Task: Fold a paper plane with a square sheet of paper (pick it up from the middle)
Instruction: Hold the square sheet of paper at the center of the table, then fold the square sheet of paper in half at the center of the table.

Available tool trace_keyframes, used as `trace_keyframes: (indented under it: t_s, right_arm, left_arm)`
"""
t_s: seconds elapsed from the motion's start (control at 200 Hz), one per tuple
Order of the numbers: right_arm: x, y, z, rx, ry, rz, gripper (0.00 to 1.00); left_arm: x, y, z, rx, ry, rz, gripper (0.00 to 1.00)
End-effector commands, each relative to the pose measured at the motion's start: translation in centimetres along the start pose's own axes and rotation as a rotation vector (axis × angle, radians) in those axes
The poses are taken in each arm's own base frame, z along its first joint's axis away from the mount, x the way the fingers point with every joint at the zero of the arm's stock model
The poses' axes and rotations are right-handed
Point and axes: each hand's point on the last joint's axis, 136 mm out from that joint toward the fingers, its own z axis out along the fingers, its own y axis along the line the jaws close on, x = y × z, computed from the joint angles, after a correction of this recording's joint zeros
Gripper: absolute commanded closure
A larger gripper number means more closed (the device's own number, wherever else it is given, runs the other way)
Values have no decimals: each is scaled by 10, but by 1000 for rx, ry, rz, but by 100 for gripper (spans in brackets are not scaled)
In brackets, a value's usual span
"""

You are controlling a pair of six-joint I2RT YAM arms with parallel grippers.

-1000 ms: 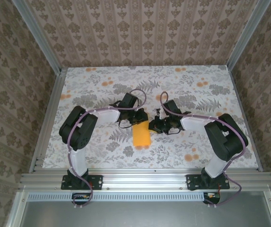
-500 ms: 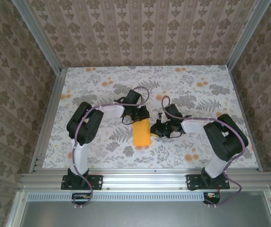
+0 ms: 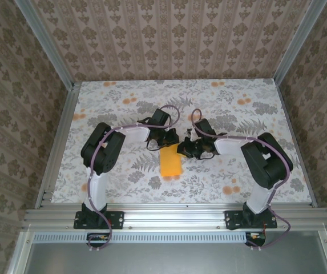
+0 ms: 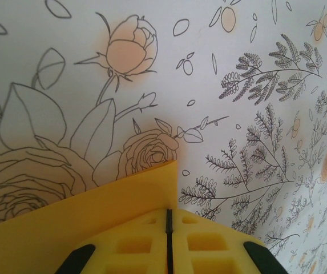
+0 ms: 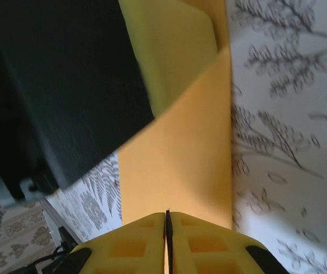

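Left wrist view has the left gripper (image 4: 169, 212) with its yellow jaws pressed together. The folded orange sheet (image 4: 83, 220) lies under the tips and to their left, its pointed corner just ahead on the flowered table (image 4: 254, 85). Seen from the right wrist, the right gripper (image 5: 167, 214) is likewise closed. The sheet runs straight forward from its tips, one flap folded over at the far end, beside a blurred black body (image 5: 55, 85) ahead-left. Whether either pincer actually pinches the paper, I cannot tell.
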Motion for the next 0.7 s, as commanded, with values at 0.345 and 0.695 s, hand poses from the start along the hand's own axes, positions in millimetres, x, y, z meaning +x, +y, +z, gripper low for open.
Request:
trace_keyframes:
  t_s: [0.345,0.695]
  right_arm:
    - [27,-33,17,22,88,109,89]
    - [88,-55,1,35,202,143,88]
  left_arm:
    - [10,38,11,-135,28,-33,92]
    - [13,46,14,-164,33,-55,92]
